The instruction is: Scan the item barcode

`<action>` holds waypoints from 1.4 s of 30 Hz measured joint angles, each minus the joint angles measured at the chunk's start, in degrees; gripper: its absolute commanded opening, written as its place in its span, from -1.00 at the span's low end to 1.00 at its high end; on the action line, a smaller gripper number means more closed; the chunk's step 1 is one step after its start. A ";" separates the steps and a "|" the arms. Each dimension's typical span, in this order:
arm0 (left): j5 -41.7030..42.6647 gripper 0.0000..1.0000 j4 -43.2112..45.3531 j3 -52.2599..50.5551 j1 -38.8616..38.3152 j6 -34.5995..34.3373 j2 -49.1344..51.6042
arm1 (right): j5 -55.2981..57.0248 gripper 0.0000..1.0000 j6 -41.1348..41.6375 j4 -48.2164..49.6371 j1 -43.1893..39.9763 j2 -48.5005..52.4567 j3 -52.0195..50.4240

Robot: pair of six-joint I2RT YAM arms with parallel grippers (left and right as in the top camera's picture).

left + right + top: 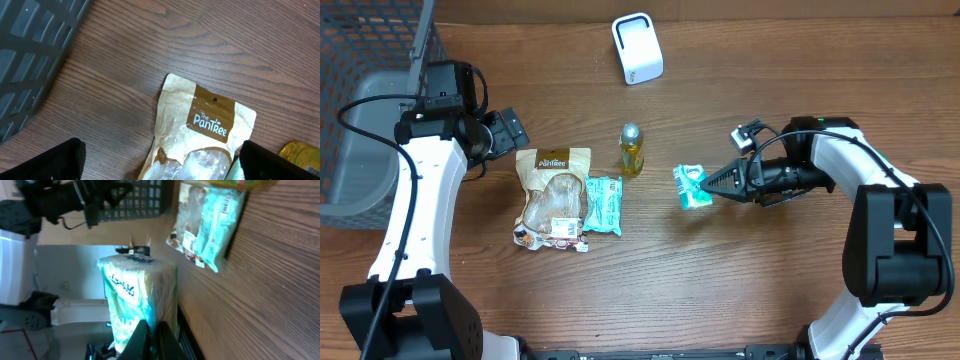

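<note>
Nearest on the brown wood-grain desk (740, 290) lie two flat items side by side, touching: a cream-and-brown plastic pouch printed "The PanTree" (552, 195) and, on its right, a teal foil packet (603, 204). In the right wrist view a barcode shows on the teal packet's upper face.

To the right of that pair and apart from it, the right tool (710, 185) is clamped on a small green-and-white soft packet (692, 186), its fingers (150, 340) pinching one edge. The packet is held over mid-desk, left of the right arm. It is lifted clear of the desk.

Further back, a small yellow bottle with a silver cap (631, 148) stands upright, just beyond the teal packet.

The left tool (512, 131) hangs over the top edge of the pouch with its jaws spread wide, holding nothing; both black fingers (50, 162) frame the pouch in the left wrist view.

At the far left a grey plastic lattice basket (370, 110) sits at the desk edge. Farthest back is a white rounded box unit (637, 48), well apart from the held packet.
</note>
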 measured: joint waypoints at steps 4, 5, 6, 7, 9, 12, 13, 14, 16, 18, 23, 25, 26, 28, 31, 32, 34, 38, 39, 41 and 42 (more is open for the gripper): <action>0.00 0.99 0.02 0.00 -0.02 0.00 0.00 | -1.27 -0.93 -4.57 -2.73 -1.46 0.00 0.00; 0.02 0.99 0.02 0.00 -0.02 0.00 0.00 | -1.46 -0.93 -5.40 -3.43 -1.75 0.00 0.00; 0.00 0.99 0.02 0.00 0.00 0.00 0.00 | -1.62 -0.93 -6.03 -3.98 -2.01 0.00 0.00; 0.00 0.99 0.02 0.00 0.00 0.00 0.00 | -1.68 -0.93 -6.51 -4.55 -2.10 0.00 -0.02; 0.00 0.99 0.02 0.00 0.00 0.00 0.00 | -2.08 -0.93 -7.13 -5.55 -2.27 0.00 -0.02; 0.00 0.99 0.02 0.00 0.00 0.00 0.00 | -3.08 -0.93 -8.44 -7.58 -2.27 0.00 -0.02; 0.00 0.99 0.00 0.00 -0.02 0.00 0.00 | -3.32 -0.93 -9.09 -8.68 -2.27 0.00 -0.02; 0.02 0.99 0.00 0.00 -0.02 0.00 0.00 | -3.69 -0.93 -10.16 -10.45 -2.27 0.00 -0.02; 0.00 0.99 0.00 0.00 0.00 0.00 0.00 | -4.28 -0.93 -11.74 -12.92 -2.27 0.00 -0.02; 0.02 0.99 0.02 0.00 -0.02 0.00 0.00 | -4.98 -0.93 -13.92 -16.35 -2.27 -0.09 -0.02; 0.00 0.99 0.00 0.00 0.00 0.00 0.00 | -6.32 -0.93 -18.86 -22.05 -2.27 -0.24 -0.04; 0.00 0.99 0.00 0.00 -0.02 0.00 0.00 | -6.56 -0.93 -19.93 -22.16 -2.27 -0.26 -0.04; 0.02 0.99 0.02 0.00 0.00 0.00 0.00 | -6.69 -0.93 -20.28 -22.18 -2.27 -0.26 -0.04; 0.00 0.99 0.02 0.00 0.00 0.00 0.00 | -7.04 -0.93 -20.79 -22.21 -2.27 -0.31 -0.04; 0.00 0.99 0.02 0.00 -0.02 0.00 0.00 | -7.28 -0.93 -20.94 -22.21 -2.12 -0.31 -0.04; 0.00 0.99 0.02 0.00 0.00 0.00 0.00 | -7.34 -0.93 -20.96 -22.18 -1.92 -0.31 -0.04; 0.00 0.99 0.00 0.00 -0.02 0.00 0.00 | -7.48 -0.93 -20.98 -22.21 -1.40 -0.31 -0.04; 0.00 0.99 0.00 0.00 0.00 -0.02 0.00 | -7.52 -0.93 -20.76 -22.18 -0.17 -0.31 -0.04; 0.00 0.99 0.02 0.00 0.00 0.00 0.00 | -7.52 -0.93 -20.59 -22.21 0.00 -0.31 -0.04; 0.00 0.99 0.02 0.00 -0.02 0.00 0.00 | -7.56 -0.93 -20.00 -22.16 0.24 -0.44 -0.04; 0.00 0.99 0.00 0.00 -0.02 0.00 0.00 | -7.63 -0.93 -19.74 -22.18 0.26 -0.70 -0.04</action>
